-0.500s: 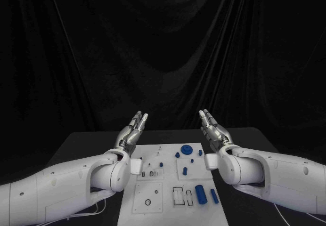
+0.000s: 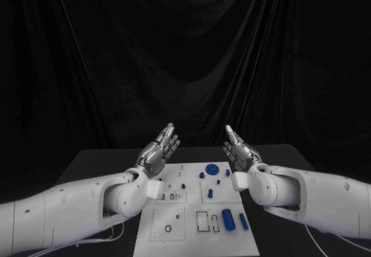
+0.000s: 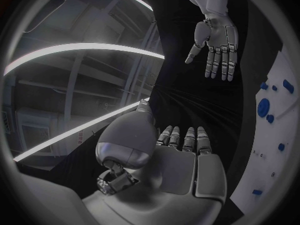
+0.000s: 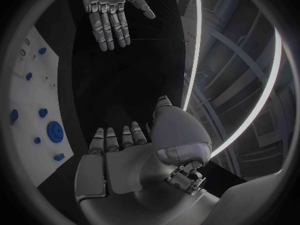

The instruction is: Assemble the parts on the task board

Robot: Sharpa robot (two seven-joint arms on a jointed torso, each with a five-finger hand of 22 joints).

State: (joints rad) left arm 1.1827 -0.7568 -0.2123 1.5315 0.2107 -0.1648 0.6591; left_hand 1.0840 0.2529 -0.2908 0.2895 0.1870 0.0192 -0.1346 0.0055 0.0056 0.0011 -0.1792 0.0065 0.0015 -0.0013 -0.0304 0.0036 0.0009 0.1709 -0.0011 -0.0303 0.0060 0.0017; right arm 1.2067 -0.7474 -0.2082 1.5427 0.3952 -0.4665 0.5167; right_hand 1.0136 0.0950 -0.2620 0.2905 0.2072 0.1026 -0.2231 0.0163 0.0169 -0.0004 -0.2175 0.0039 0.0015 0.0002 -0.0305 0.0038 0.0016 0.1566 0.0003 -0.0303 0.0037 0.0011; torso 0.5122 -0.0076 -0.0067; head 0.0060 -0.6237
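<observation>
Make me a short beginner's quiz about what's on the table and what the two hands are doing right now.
1. True or false: the left hand is holding a blue part.
2. Which blue part lies nearest the robot's body on the task board? A) the round gear-like part B) the large cylinder C) the small knob
3. Fill in: both hands are raised above the far end of the board with fingers straight and ____.

Key:
1. False; it holds nothing.
2. B.
3. Empty; the right hand holds nothing either.
</observation>
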